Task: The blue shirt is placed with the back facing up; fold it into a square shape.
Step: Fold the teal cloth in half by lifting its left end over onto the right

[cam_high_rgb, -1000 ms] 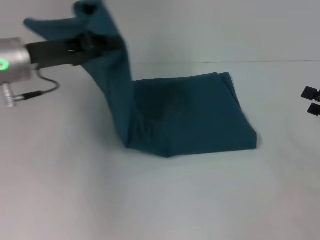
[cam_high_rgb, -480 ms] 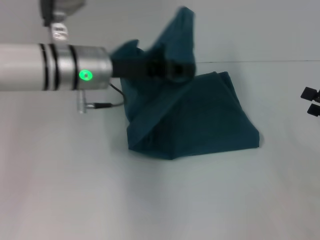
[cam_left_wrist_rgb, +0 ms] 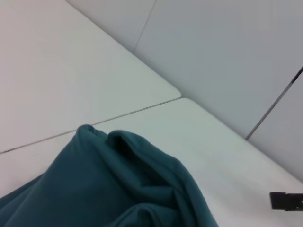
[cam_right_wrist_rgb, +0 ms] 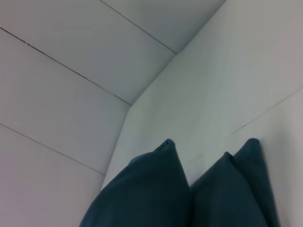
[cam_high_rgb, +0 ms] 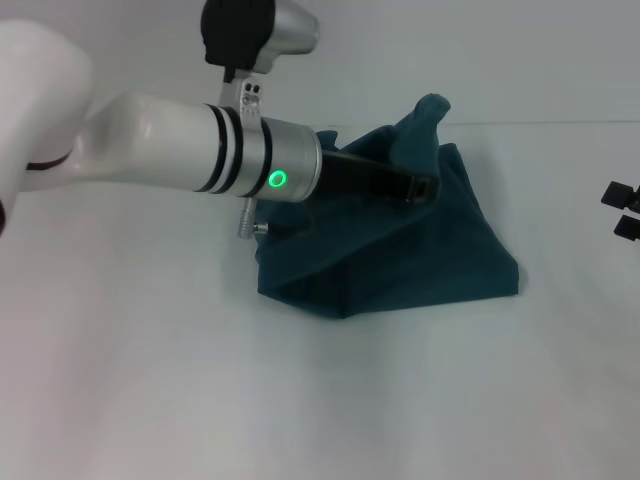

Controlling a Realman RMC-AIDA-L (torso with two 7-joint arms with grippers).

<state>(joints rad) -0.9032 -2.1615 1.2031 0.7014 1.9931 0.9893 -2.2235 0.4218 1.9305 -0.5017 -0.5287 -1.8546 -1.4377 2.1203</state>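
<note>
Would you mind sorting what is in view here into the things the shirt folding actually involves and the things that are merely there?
Part of the job:
- the blue shirt, partly folded on the table
- the left gripper, carrying a raised flap of the shirt across the pile

Just there:
- the right gripper, off at the table's right edge, away from the shirt
- the white table

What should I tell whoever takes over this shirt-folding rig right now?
Left claw: shut on a raised flap of the plain dark teal-blue fabric T-shirt, held over the middle of the bundle.
Right claw: parked at the table's right edge, off the shirt.
Done: shirt partly folded into a rough block on the white table.
Left: lay the flap down, release, square the edges.
</note>
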